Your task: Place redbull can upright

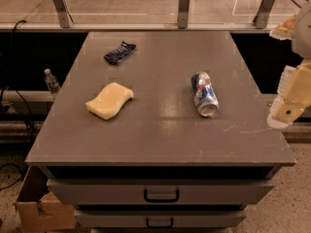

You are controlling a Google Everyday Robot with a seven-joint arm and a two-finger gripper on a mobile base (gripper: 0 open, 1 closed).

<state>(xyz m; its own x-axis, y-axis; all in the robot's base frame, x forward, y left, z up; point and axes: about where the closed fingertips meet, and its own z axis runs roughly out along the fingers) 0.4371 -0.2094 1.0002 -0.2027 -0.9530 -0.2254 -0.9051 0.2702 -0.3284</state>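
Observation:
The redbull can (204,94) lies on its side right of the middle of the grey table top (160,135). It is blue and silver, and its shiny silver end faces the front. My gripper (290,101) hangs at the right edge of the view, beyond the table's right side and well to the right of the can. It holds nothing that I can see.
A yellow sponge (109,100) lies on the left half of the table. A dark blue crinkled snack wrapper (119,52) lies at the back left. Drawers with handles (161,194) are below the front edge. A cardboard box (36,205) and a small bottle (51,83) stand to the left.

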